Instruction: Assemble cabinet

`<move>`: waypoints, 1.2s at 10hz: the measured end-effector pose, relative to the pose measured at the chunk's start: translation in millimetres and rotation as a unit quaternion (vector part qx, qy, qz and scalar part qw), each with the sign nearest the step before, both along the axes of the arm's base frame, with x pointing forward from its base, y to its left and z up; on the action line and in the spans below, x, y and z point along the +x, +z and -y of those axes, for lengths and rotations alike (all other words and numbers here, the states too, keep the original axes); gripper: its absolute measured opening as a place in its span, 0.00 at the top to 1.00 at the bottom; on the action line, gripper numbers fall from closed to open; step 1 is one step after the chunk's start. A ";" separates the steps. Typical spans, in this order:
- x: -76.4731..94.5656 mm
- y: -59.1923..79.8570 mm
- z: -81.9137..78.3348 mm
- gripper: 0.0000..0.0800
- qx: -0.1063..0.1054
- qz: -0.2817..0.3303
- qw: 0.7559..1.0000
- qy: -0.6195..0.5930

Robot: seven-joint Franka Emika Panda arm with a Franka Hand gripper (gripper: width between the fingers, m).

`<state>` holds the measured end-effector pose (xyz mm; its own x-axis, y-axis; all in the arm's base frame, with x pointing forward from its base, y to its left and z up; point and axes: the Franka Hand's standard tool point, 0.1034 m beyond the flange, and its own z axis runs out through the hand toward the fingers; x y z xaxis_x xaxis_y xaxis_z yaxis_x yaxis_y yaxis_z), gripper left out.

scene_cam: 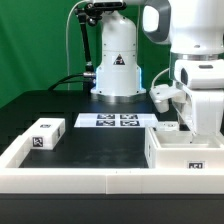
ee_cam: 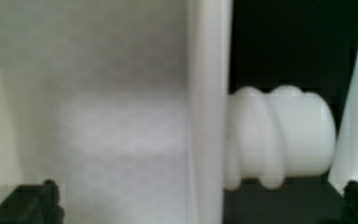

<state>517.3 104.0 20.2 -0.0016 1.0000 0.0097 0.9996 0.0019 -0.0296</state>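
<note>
The cabinet point(scene_cam: 186, 150), a big white box with a small tag on its front, stands at the exterior view's right behind the border rail. My gripper point(scene_cam: 170, 120) hangs straight down over the box. In the wrist view a broad white wall of the cabinet point(ee_cam: 123, 110) fills the space between my black fingertips point(ee_cam: 34, 202), and a ribbed white rounded part point(ee_cam: 274, 132) sits beside it. The gripper point(ee_cam: 194, 205) is open with its jaws wide apart, and dark space is left on one side of the wall. A small white tagged block point(scene_cam: 45, 134) lies at the left.
The marker board point(scene_cam: 115, 120) lies flat in the middle of the black table. A low white border rail point(scene_cam: 90, 180) runs along the front and up the left side. The robot's white base point(scene_cam: 117, 70) stands at the back.
</note>
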 end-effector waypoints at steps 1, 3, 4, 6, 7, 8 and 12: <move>0.0 0.0 0.2 0.00 0.000 0.000 1.000 0.000; -2.6 12.6 -0.3 0.00 -0.003 0.003 1.000 -0.005; -17.5 33.9 -4.2 0.00 -0.006 0.009 1.000 -0.006; -28.8 49.6 -10.4 0.00 -0.007 0.015 1.000 -0.023; -43.4 58.9 -17.2 0.00 -0.004 0.025 0.999 -0.044; -55.0 59.2 -25.9 0.00 0.002 0.033 0.998 -0.057; -54.8 54.8 -24.9 0.00 0.005 0.032 0.997 -0.064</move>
<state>462.5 129.0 75.0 0.1244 0.9920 0.0228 0.9915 -0.1252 0.0344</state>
